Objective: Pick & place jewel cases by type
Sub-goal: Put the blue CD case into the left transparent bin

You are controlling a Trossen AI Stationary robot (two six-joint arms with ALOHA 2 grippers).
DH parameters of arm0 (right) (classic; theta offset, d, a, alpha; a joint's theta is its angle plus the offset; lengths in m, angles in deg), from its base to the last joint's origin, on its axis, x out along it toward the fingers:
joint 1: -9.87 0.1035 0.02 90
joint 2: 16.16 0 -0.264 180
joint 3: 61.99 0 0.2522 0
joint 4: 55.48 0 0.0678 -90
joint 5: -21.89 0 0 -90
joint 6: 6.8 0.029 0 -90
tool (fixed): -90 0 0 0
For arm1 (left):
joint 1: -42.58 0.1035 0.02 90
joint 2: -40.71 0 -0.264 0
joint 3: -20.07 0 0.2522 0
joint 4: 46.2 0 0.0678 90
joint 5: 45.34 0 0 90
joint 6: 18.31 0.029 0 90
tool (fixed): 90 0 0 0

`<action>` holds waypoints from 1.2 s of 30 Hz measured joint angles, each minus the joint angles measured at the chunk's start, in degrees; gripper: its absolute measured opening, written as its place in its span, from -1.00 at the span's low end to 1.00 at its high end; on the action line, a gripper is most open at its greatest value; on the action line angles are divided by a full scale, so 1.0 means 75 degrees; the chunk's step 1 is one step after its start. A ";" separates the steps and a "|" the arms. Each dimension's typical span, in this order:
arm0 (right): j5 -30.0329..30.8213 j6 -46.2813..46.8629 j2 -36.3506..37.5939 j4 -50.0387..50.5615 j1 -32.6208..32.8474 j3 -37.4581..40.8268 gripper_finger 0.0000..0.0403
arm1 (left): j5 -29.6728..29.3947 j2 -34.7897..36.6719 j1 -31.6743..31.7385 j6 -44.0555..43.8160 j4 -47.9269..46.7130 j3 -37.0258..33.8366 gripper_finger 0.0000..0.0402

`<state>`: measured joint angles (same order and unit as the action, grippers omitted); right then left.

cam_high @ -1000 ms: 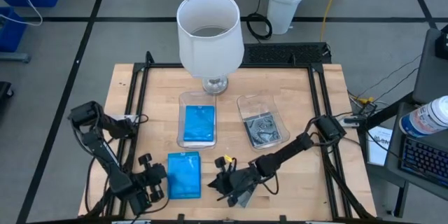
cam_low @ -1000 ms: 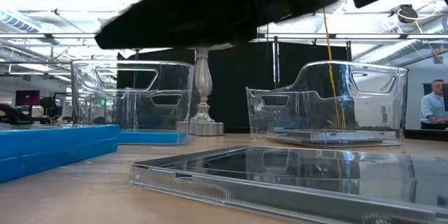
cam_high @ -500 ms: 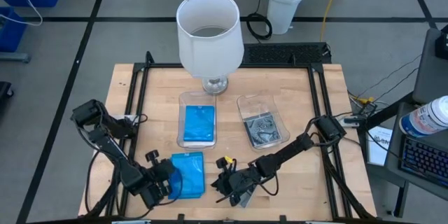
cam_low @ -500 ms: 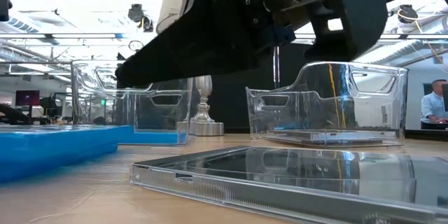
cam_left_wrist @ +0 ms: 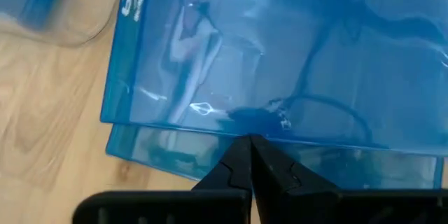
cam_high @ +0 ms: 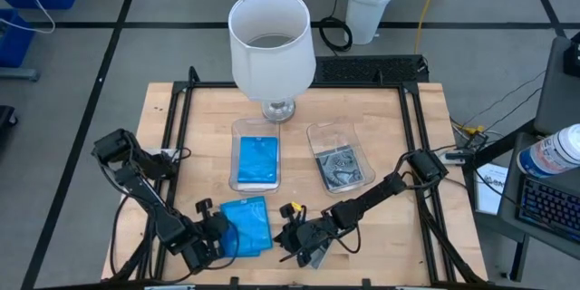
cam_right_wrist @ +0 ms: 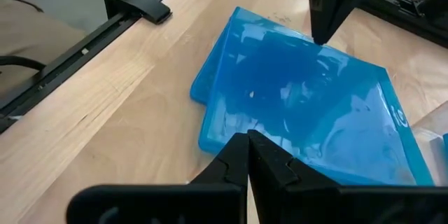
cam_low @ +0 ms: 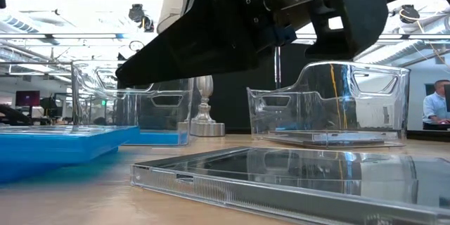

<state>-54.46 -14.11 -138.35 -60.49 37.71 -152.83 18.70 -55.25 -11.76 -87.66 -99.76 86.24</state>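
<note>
At the counter's point(cam_high: 381, 118) near edge, the left gripper point(cam_high: 220, 233) sat low beside a stack of two blue cases point(cam_high: 248, 227), its jaws brought together at the stack's left edge. In the left wrist view the tips met right where the lower blue case stuck out from under the top one's edge; whether they pinched that edge or merely touched it could not be told. The top case lay skewed across its mate.

Just right of the stack, the right gripper point(cam_high: 300, 243) hovered with jaws fully closed and empty, over a grey case point(cam_low: 295, 176) lying flat on the wood. Its wrist camera looked across the blue stack point(cam_right_wrist: 308, 112) toward the left arm's fingertips point(cam_right_wrist: 329, 7).

Farther back stood two clear trays: the left tray point(cam_high: 237, 136) already held a blue case point(cam_high: 257, 161), the right tray point(cam_high: 317, 136) grey ones point(cam_high: 343, 168). Beyond them stood a lamp point(cam_high: 272, 41).

The step in hand looked like separating the top blue case for the left tray. To do it well, the left arm would need a firm bite on the top case alone, well in from the lip, because smooth plastic slides easily. It would need to lift gently so the lower case stayed put, then carry it level and lower it squarely inside the tray walls.
</note>
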 joint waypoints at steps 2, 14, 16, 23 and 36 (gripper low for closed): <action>0.0000 0.0076 0.0000 0.0001 0.0000 0.0000 -1.00 | -0.0002 0.0000 0.0000 0.0197 0.0125 0.0000 -0.95; 0.0000 0.0082 0.0003 0.0067 0.0000 0.0002 -1.00 | 0.0046 -0.0003 -0.0080 0.0898 0.0454 0.0006 -0.98; 0.0000 0.0082 0.0003 0.0095 0.0000 0.0003 -1.00 | 0.0053 -0.0006 -0.0117 0.0889 0.0421 0.0006 -0.95; -0.0003 0.0082 0.0003 0.0099 0.0000 0.0006 -1.00 | 0.0065 -0.0006 -0.0178 0.0867 -0.0027 0.0022 -0.97; -0.0035 0.0084 0.0009 0.0083 0.0000 0.0006 -1.00 | -0.0803 -0.0006 -0.0157 0.0870 -0.1940 0.0436 -0.95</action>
<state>-54.72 -13.48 -138.28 -59.86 37.71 -152.78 12.68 -55.30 -12.94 -81.14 -114.31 89.51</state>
